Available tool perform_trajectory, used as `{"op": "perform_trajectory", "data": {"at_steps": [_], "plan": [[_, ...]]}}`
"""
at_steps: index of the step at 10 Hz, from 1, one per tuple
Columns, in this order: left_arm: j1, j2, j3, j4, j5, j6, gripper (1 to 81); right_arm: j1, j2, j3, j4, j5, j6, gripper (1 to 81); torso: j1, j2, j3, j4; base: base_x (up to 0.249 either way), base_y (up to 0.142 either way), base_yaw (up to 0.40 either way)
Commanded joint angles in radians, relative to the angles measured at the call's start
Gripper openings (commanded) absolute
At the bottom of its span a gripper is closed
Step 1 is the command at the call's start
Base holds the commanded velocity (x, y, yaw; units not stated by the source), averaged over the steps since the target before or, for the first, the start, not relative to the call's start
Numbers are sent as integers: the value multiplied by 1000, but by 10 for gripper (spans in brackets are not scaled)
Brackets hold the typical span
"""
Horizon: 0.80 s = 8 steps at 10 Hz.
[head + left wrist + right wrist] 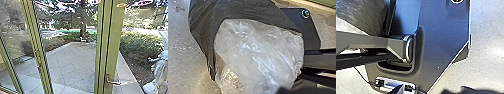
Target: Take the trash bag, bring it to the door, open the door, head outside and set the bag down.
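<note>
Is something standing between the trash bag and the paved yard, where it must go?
Yes. In the head view, a green-framed door with a lever handle stands between the trash bag and the paving outside. I cannot tell if it is shut.

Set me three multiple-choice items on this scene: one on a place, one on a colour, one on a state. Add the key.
1. Where is the lever handle?
A. On the tree trunk
B. On the paving
C. On the wide green upright

2. What colour is the opaque part of the trash bag?
A. Dark grey
B. Red
C. Yellow

3. How does the clear plastic look?
A. Smooth and flat
B. Crumpled
C. Rolled into a tight tube

Key:
1. C: the head view shows it low on that upright.
2. A: the left wrist view shows it dark grey beside the clear plastic.
3. B: folds and bright creases run across it.
</note>
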Motion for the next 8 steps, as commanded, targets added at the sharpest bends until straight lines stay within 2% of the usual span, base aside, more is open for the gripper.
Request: {"op": "perform_trajectory", "data": {"at_steps": [1, 8], "plan": [[-48, -4, 1, 7, 59, 2, 10, 37, -8, 3, 2, -56, -1, 811, 1, 0, 0, 0, 0, 0, 183], [-48, -3, 1, 8, 63, 2, 10, 37, -7, 3, -1, -58, -1, 811, 1, 0, 0, 0, 0, 0, 131]]}}
